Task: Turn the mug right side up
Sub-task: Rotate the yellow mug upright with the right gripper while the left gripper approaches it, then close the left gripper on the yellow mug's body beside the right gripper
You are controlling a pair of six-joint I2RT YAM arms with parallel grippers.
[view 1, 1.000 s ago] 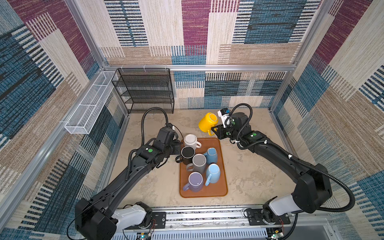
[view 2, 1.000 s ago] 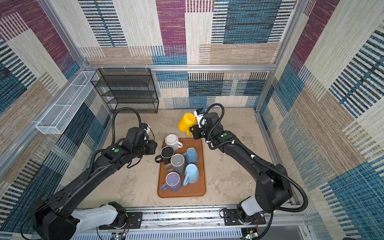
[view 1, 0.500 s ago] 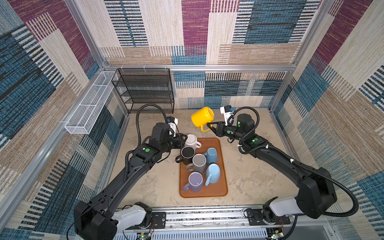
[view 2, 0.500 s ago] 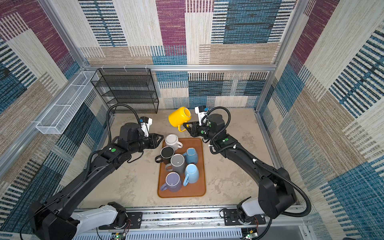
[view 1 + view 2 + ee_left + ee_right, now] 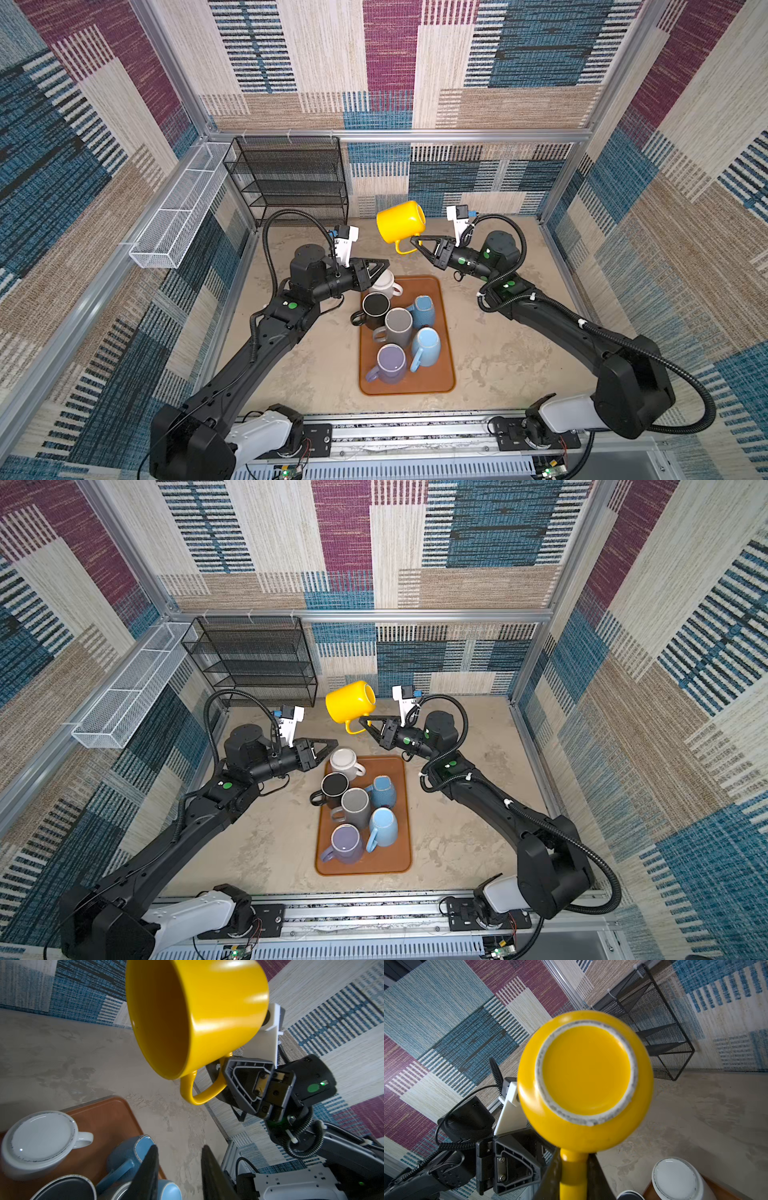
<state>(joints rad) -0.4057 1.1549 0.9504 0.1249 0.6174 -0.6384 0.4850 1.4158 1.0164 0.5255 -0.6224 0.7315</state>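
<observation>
While the right fingers (image 5: pixel 550 1180) pinch the handle of the yellow mug (image 5: pixel 401 222), mouth toward 9 o'clock, roll the wrist slowly until it is upright; the left fingers (image 5: pixel 148 1174) stand slightly apart, empty.

Yellow mug (image 5: pixel 401 222) aloft, tipped sideways

Robot lab test cell: aluminium frame (image 5: pixel 457 135), patchwork fabric walls (image 5: pixel 390 62), arms (image 5: pixel 270 345) bolted to rail (image 5: pixel 395 434).
</observation>
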